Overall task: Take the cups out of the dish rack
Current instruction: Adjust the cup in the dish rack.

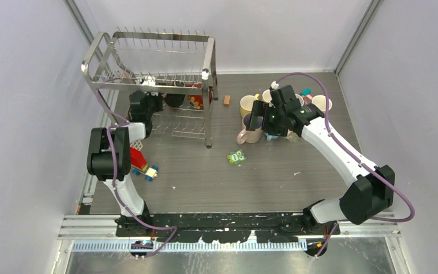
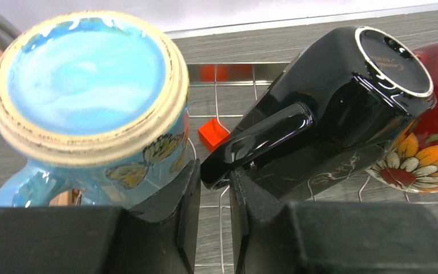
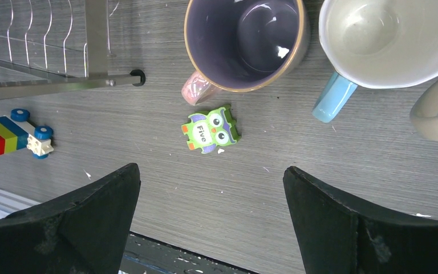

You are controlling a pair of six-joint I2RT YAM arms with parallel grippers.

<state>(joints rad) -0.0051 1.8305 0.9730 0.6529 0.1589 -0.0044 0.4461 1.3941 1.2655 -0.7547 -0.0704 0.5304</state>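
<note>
Glossy black ceramic mug (image 2: pixel 331 103), base up and tilted on the lower tier of the shiny steel wire dish rack (image 1: pixel 209 97), looped handle (image 2: pixel 262 137) pointing back toward the wrist camera. Clamped on that handle's end: left gripper (image 2: pixel 213 177), fingers drawn in narrow. Crowded on both sides, with an upturned light blue butterfly-painted mug (image 2: pixel 85 74) hard by the left finger and a dark red flower-painted mug (image 2: pixel 433 142) against the far flank. Looks like the grasp stage of one more unload, lift not yet begun. Next move, most likely: opening the left fingers to let go of the handle. Over the grey wood-grain table (image 3: pixel 348 171), right gripper (image 3: pixel 210 174) hovering spread wide and empty above a green owl toy (image 3: pixel 210 128), near an upright pink mug with purple inside (image 3: pixel 245 40) and a white mug with blue handle (image 3: pixel 388 34).
</note>
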